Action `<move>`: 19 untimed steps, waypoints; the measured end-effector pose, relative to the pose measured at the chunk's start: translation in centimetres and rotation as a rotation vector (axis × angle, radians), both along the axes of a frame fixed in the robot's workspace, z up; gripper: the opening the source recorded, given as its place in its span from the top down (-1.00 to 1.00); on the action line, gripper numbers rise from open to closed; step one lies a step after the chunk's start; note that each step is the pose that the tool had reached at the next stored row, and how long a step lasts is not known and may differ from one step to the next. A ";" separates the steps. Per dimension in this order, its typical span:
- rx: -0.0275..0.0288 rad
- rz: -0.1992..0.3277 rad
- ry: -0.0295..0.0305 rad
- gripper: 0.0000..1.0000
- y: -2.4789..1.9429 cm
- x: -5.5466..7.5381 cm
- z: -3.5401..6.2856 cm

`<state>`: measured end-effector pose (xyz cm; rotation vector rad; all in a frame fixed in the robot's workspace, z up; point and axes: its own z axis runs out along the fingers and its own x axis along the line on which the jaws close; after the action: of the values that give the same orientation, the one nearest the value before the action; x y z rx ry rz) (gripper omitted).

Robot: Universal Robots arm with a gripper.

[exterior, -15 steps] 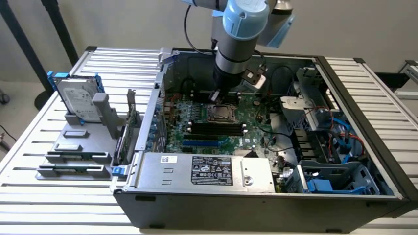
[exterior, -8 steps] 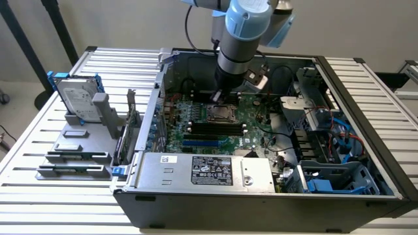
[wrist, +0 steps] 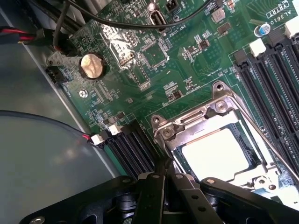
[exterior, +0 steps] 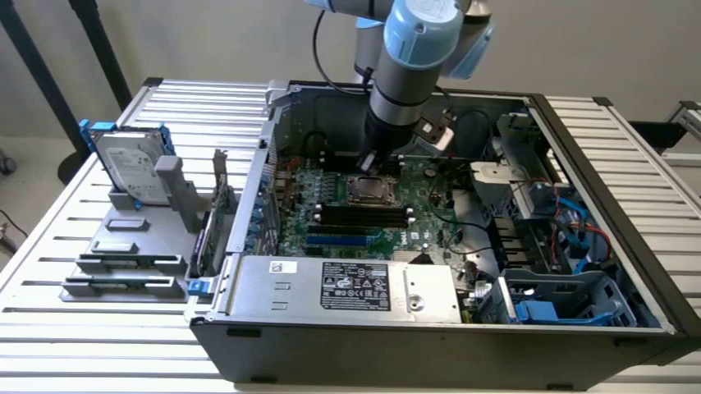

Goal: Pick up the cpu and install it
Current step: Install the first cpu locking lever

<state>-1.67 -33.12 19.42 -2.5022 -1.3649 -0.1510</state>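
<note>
The cpu (wrist: 215, 154), a flat square chip with a bright metal top, lies in the socket on the green motherboard (exterior: 422, 238), inside a hinged metal socket frame (wrist: 219, 105). From outside, the cpu (exterior: 370, 190) sits in the middle of the board. My gripper (wrist: 163, 167) is shut, its black fingers pressed together with nothing visible between them. Their tips sit at the corner of the socket frame, beside the chip; I cannot tell whether they touch it. In the exterior view my gripper (exterior: 367, 167) hangs at a slight tilt over the socket's far edge.
Black memory slots (wrist: 133, 149) flank the socket on both sides. A coin battery (wrist: 91, 65) and cables lie beyond it. The open computer case (exterior: 613, 271) walls in the board, with a power supply (exterior: 350, 287) at its front. A hard drive (exterior: 130, 168) stands on a grey rack at the exterior view's left.
</note>
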 end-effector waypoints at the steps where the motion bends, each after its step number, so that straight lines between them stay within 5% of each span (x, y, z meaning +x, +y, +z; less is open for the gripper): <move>1: 0.0000 0.000 0.0000 0.79 -0.01 0.1 -0.01; 7: 0.0006 0.000 0.0001 0.79 -0.03 0.3 -0.04; 19: 0.0130 0.000 0.0030 0.79 -0.53 0.4 -0.04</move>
<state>-1.27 -33.65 19.38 -2.4909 -1.3583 -0.1556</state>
